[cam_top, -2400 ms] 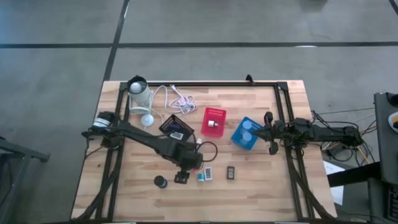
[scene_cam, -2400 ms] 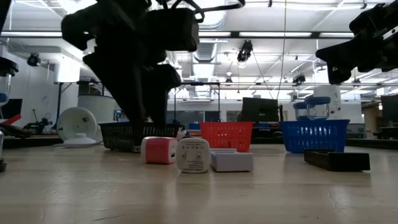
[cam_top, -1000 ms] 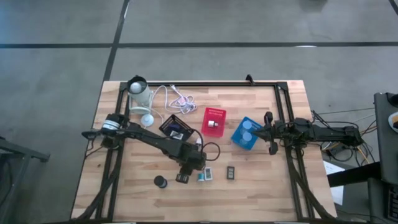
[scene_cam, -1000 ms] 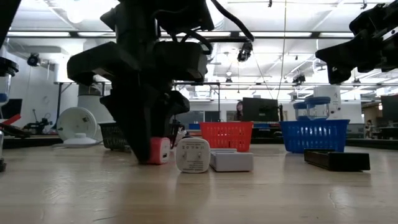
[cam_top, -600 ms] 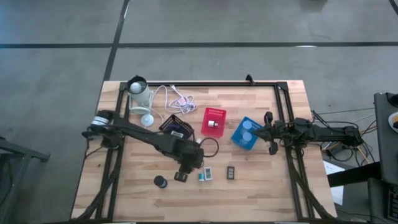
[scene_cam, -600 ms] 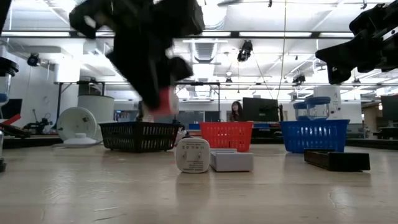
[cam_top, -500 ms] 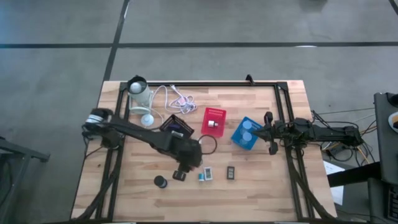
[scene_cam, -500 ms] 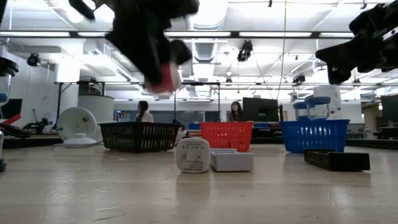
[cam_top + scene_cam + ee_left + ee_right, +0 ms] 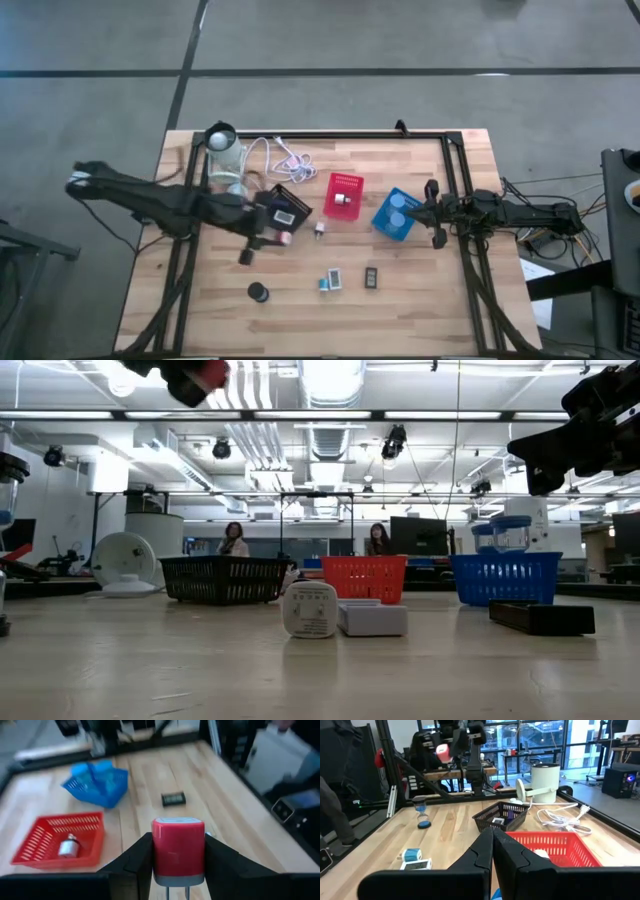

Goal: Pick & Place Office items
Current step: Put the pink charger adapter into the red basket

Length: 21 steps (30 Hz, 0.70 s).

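My left gripper (image 9: 272,238) hangs high above the table, just near of the black mesh bin (image 9: 287,205), shut on a pink-red plug block (image 9: 178,847). The block also shows in the low view's top corner (image 9: 196,374). On the table are an hourglass, a teal block (image 9: 324,284), a white block (image 9: 337,277) and a black block (image 9: 371,277). A small pale piece (image 9: 320,230) lies near the red bin (image 9: 343,196). My right gripper (image 9: 428,213) waits shut beside the blue bin (image 9: 394,214), which holds two pale-blue round pieces. My left gripper pinches the plug block by two opposite sides (image 9: 158,856), one dark finger (image 9: 134,861) on each. The fingers slant down toward the table's right. The block is lifted clear of the table, its metal prongs (image 9: 176,893) pointing back toward the wrist.
A white lamp (image 9: 224,150) and its coiled cable (image 9: 285,158) take up the far left. An hourglass (image 9: 423,813) stands on the near side. The red bin holds a small white piece (image 9: 68,846). A black frame borders the table. People stand in the room behind.
My left gripper has closed on the pink-red block and lifted it from the table beside the white and teal blocks. It has risen fast and swung toward the far left, to the black bin. The block is now high and clear.
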Tool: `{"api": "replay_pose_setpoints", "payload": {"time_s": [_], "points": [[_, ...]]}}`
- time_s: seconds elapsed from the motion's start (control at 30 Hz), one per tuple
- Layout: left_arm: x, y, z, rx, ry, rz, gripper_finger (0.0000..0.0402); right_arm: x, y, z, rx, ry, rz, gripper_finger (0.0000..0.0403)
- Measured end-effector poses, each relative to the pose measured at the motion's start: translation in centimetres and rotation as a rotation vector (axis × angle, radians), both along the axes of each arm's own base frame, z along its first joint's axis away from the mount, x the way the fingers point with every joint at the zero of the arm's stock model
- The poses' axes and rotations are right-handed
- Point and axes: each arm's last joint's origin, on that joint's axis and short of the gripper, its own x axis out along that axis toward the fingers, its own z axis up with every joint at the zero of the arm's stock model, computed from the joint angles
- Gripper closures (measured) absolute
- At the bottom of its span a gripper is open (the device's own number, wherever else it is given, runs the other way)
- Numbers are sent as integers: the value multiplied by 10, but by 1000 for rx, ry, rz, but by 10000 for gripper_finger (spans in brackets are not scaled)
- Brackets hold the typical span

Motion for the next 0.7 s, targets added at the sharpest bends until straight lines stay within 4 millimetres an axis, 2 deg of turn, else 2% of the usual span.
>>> {"api": "replay_pose_setpoints", "payload": {"time_s": [0.17,0.33,0.53,0.7], "points": [[-42,9,-13,-26,-238,-12,264,0,0,0,0,-1,-4,394],[-72,17,-32,-52,-392,20,264,0,0,0,0,-1,-15,394],[-94,25,-53,-87,-499,109,264,0,0,0,0,-2,-14,394],[-102,26,-67,-120,-581,114,264,0,0,0,0,-2,-14,394]]}}
